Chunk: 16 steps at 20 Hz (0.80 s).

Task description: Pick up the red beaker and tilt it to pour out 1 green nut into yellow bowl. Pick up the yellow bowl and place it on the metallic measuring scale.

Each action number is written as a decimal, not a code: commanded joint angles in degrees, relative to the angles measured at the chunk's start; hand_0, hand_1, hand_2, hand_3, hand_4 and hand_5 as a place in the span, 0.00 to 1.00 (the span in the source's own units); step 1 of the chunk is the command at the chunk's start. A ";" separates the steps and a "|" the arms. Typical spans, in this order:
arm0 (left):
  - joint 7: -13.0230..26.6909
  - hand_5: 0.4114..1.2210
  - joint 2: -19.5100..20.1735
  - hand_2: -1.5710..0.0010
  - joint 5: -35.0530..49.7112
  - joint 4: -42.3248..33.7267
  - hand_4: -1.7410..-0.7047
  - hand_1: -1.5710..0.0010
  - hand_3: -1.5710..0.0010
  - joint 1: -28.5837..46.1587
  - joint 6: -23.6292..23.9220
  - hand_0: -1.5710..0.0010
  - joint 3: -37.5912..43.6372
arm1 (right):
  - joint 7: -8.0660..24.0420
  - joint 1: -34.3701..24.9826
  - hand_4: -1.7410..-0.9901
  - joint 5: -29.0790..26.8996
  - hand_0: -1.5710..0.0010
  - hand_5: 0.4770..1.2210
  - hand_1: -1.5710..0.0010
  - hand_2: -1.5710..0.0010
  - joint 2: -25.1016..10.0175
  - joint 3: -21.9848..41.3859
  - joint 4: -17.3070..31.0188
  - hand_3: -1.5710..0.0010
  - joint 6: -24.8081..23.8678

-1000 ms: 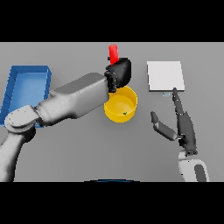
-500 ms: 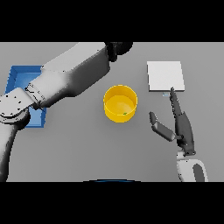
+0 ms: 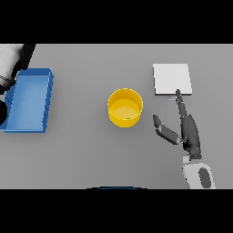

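**Overhead, a yellow bowl is seen alone at the middle of a grey table**

No brand, label or readable writing can be made out on anything shown. A small mark is seen at the near edge of the metallic measuring scale (image 3: 171, 78), but it is too small to be read.

The yellow bowl (image 3: 125, 107) is set upright near the table's (image 3: 91, 154) centre, apart from everything else. A tiny dark speck is seen inside it near the front wall; what it is cannot be told. The scale, a flat pale square, is placed at the far right, well apart from the bowl.

The right hand (image 3: 185, 132) is held above the table between bowl and scale, its fingers straight and stretched towards the scale's near edge, the thumb spread out to the side towards the bowl. Nothing is gripped by it.

A blue tray (image 3: 28, 100) is laid at the left. Its left edge is partly covered by a white and grey arm (image 3: 10, 61) that is cut off by the frame. The left hand and the red beaker are not shown.
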 commanded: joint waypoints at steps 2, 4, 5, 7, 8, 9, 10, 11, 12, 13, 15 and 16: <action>0.27 1.00 3.18 0.00 6.60 2.79 0.00 0.00 0.09 1.80 2.25 0.00 4.67 | -1.39 0.01 0.84 -2.93 1.00 0.20 1.00 1.00 0.52 -0.25 -0.68 1.00 1.65; 1.36 1.00 5.72 0.00 13.56 4.83 0.00 0.00 0.06 4.94 4.28 0.00 9.03 | -1.19 -0.70 0.88 -5.36 1.00 0.20 1.00 1.00 0.68 -0.99 0.08 1.00 2.94; 2.38 1.00 6.58 0.00 16.27 5.61 0.00 0.00 0.05 6.57 5.92 0.00 10.41 | -1.41 -0.68 0.88 -5.56 1.00 0.21 1.00 1.00 0.38 -0.92 0.13 1.00 3.42; 3.52 1.00 8.19 0.00 21.12 6.26 0.00 0.00 0.03 10.70 9.02 0.00 12.59 | -0.68 -1.14 0.85 -6.10 1.00 0.22 1.00 1.00 0.18 -1.06 0.21 1.00 3.87; 5.77 1.00 8.99 0.00 22.99 6.93 0.00 0.00 0.02 12.55 10.17 0.00 13.18 | -1.63 -0.77 0.82 -5.65 1.00 0.23 1.00 1.00 -0.02 -0.75 0.59 1.00 4.03; 6.65 1.00 9.46 0.00 25.00 6.91 0.00 0.00 0.02 14.07 11.30 0.00 14.00 | -1.94 -0.93 0.80 -6.30 1.00 0.24 1.00 1.00 0.12 -0.69 0.89 1.00 4.67; 9.60 1.00 9.68 0.00 27.46 7.41 0.00 0.00 0.02 15.74 12.56 0.00 15.22 | -2.15 -0.87 0.79 -6.39 1.00 0.25 1.00 1.00 -0.05 -0.77 0.95 1.00 4.80; 11.16 1.00 10.12 0.00 29.76 7.11 0.00 0.00 0.01 17.08 13.42 0.00 16.35 | -2.05 -1.06 0.78 -6.27 1.00 0.25 1.00 1.00 0.08 -0.72 1.50 1.00 4.74; 11.97 1.00 10.44 0.00 31.86 6.54 0.00 0.00 0.01 18.14 14.52 0.00 17.37 | -1.98 -1.29 0.77 -5.90 1.00 0.26 1.00 1.00 -0.27 -0.79 1.29 1.00 4.53; 11.56 1.00 10.76 0.00 33.83 5.32 0.00 0.00 0.03 20.00 15.57 0.00 18.16 | -3.18 -0.97 0.76 -5.44 1.00 0.27 1.00 1.00 -0.55 -0.65 1.37 1.00 4.47; 13.51 1.00 11.10 0.00 37.24 3.45 0.00 0.00 0.07 23.94 16.70 0.00 19.06 | -2.50 -1.31 0.74 -4.96 1.00 0.29 1.00 1.00 -1.06 -0.53 0.94 1.00 4.52; 14.10 1.00 11.29 0.00 39.04 1.93 0.00 0.00 0.09 25.99 17.35 0.00 19.51 | -3.19 -0.26 0.73 -4.21 1.00 0.30 1.00 1.00 -0.81 0.19 0.38 1.00 4.36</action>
